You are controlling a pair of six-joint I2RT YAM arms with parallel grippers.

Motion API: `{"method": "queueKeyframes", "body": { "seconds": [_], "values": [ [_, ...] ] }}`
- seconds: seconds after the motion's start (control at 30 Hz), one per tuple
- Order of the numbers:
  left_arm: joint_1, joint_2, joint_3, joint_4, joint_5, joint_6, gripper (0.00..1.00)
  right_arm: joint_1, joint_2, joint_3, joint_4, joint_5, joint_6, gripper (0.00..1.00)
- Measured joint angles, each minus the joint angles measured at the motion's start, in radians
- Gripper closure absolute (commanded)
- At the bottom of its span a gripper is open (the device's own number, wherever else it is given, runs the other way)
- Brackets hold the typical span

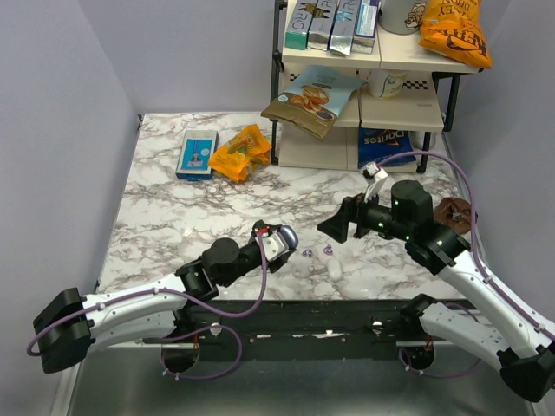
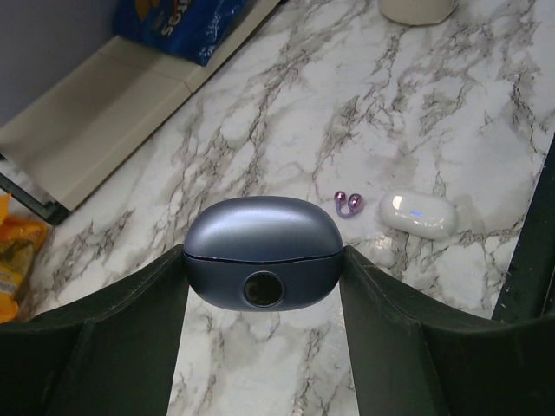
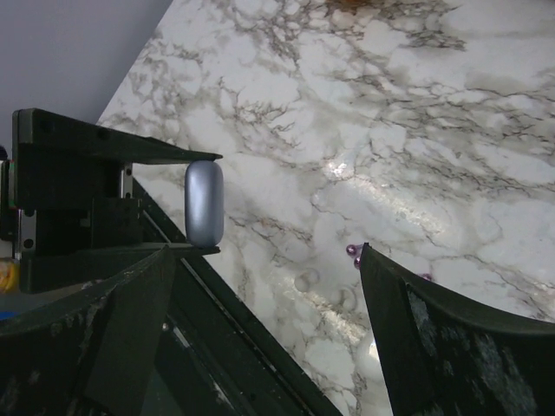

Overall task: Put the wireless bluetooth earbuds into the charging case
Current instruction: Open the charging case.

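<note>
Near the front edge of the marbled tabletop (image 1: 165,217), in the left tool (image 1: 284,240): the charging case (image 2: 260,230), blue-lilac, lid shut along its seam, pinched at both ends by the dark fingers (image 2: 113,338) and held clear of the marble. Just to the right of the case in the overhead view, flat on the tabletop: the two purple earbuds (image 1: 307,253), side by side but apart, touched by neither tool. Beside them, toward the front edge, a white oval pod (image 2: 419,212) with a small blue light. Right of the earbuds and slightly farther back, the right tool (image 1: 336,225), spread wide, pinching nothing, hanging above the tabletop. Toward the back left, a blue box (image 1: 197,153) beside an orange snack bag (image 1: 240,153). At the back right, a shelf (image 1: 399,111) loaded with snack packets.
</note>
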Motion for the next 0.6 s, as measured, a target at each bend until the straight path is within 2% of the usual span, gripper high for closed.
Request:
{"method": "queueKeyframes", "body": {
  "seconds": [0.2,0.6],
  "values": [
    [0.000,0.074,0.002,0.071,0.044,0.071,1.00,0.064,0.078,0.029,-0.011,-0.033,-0.027,0.06],
    [0.000,0.118,0.003,0.130,0.120,0.086,1.00,0.190,0.249,0.103,-0.017,0.017,-0.069,0.06]
  ]
}}
